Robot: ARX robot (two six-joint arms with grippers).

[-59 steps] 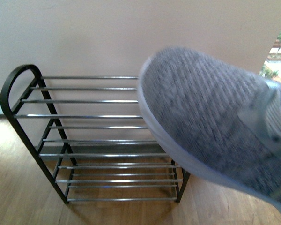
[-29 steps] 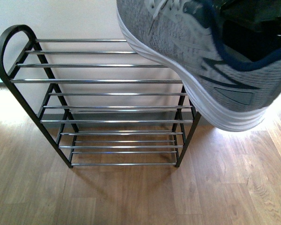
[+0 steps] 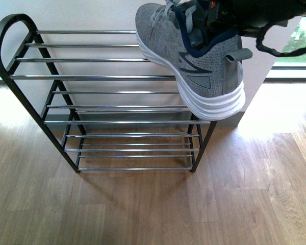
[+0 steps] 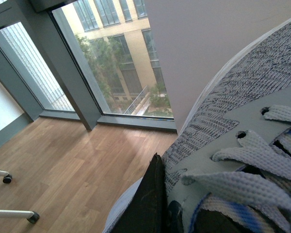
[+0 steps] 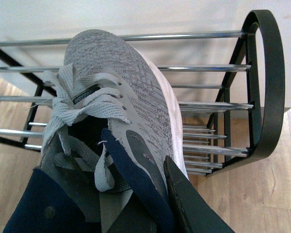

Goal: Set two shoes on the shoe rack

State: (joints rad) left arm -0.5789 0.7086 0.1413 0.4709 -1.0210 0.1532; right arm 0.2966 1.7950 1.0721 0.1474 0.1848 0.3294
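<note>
Front view: grey knit lace-up sneaker with thick white sole [image 3: 194, 61], tilted over the right end of the top tier of the black-framed, chrome-barred shoe rack [image 3: 92, 77], right gripper [image 3: 217, 20] pinching its collar. Left wrist view: grey knit sneaker [image 4: 262, 82] close up, left gripper [image 4: 169, 221] showing one dark finger [image 4: 148, 204] against it, grip not determinable. Right wrist view: sneaker [image 5: 121, 82] above the rack [image 5: 264, 73], black finger [image 5: 189, 204] outside the collar.

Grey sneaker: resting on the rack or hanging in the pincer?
Held: the right pincer grips the sneaker by its collar over the top tier of the shoe rack, heel past the front bar. Sole contact: cannot tell.
</note>
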